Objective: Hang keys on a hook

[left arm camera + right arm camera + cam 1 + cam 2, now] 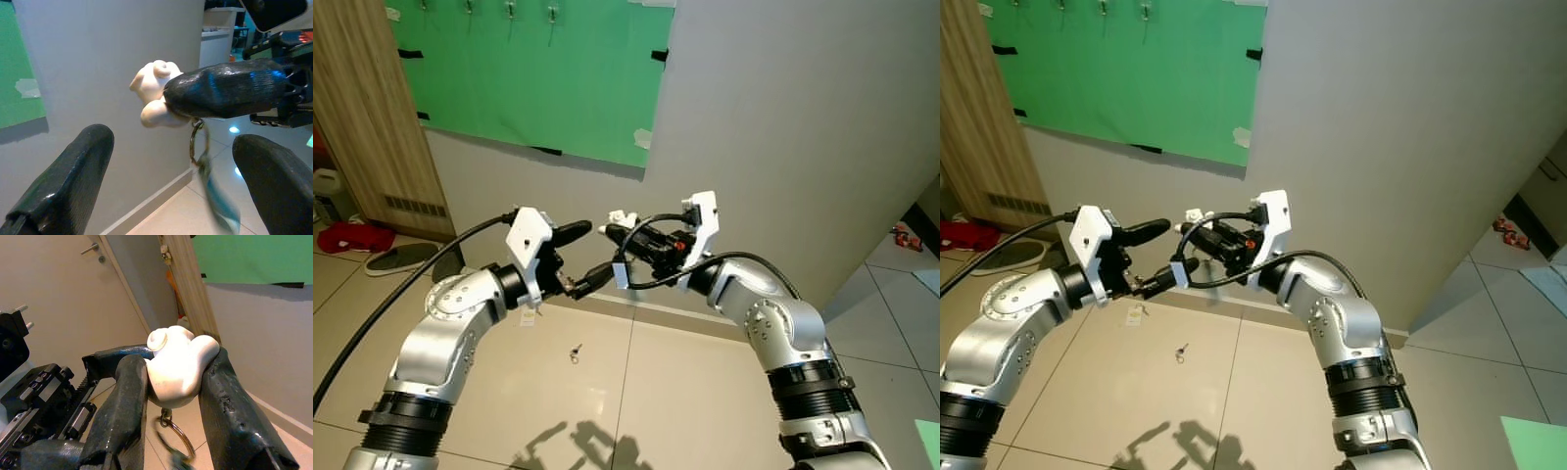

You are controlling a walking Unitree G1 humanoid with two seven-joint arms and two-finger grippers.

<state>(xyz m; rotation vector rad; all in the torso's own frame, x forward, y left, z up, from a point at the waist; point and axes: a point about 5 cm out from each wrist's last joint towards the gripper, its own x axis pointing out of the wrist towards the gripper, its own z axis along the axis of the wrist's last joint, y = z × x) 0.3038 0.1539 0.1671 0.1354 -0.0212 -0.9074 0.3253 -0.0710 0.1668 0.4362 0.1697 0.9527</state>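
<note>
Keys held in right claw; hooks well above, to the left

Keys (177,366) clamped by the white charm in right claw (619,233), fingers closed on it; ring and key dangling below. Left claw (588,257) spread wide, empty, just beside and facing the charm. Hooks (510,10) set along top of green board (533,78), up and left of both claws, well apart. Left arm nearer the board. Handover judged likely. Small metal item (576,352) lying on floor (636,392).
</note>
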